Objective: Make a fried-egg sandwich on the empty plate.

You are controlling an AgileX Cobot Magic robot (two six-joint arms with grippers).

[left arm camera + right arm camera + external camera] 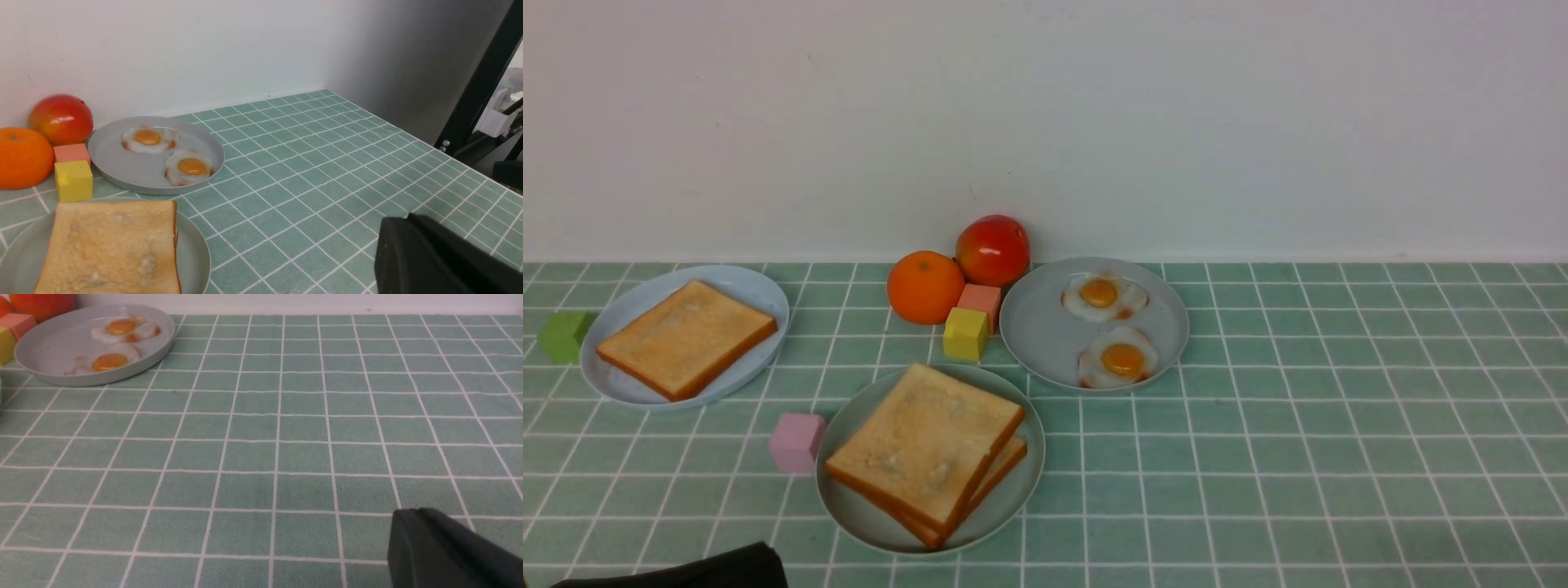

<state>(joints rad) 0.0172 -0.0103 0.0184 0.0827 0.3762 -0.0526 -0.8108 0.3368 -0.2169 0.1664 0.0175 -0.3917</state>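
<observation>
1. Far out left of the mint-green plate (854, 516), back toward the wall: a green cube (562, 335) on the tiled desk (1339, 408), just beside the rim of a pale-blue plate (743, 282).
2. On that pale-blue plate, left of and behind the mint-green plate: one toast slice (686, 336), lying flat.
3. Nearer the camera than the mint-green plate and to its left, at the bottom edge of the front view: a dark shape, the left pincer (686, 572), well above the desk. Only a black tip in the left wrist view (429, 253); released or clenched, cannot tell.
4. Against the mint-green plate's left rim: a pink cube (796, 442).
5. On the mint-green plate itself: the toast stack (927, 445), two slices, the upper one skewed so a corner of the lower shows at the right. No telling whether an egg lies between them.
6. Behind the mint-green plate: an orange (925, 286), a yellow cube (965, 333) just off the back rim, a salmon cube (980, 298) behind the yellow one, and a red fruit (992, 249) nearest the wall.
7. Behind and right of the mint-green plate, rims nearly touching: a grey plate (1041, 331) with two fried eggs, the far egg (1103, 296) and the near egg (1121, 359), apart from each other.
8. Well right of the mint-green plate, over bare tiles: the right pincer (449, 551), out of the front view, a single black tip in the right wrist view. Cannot tell whether released or clenched.
</observation>
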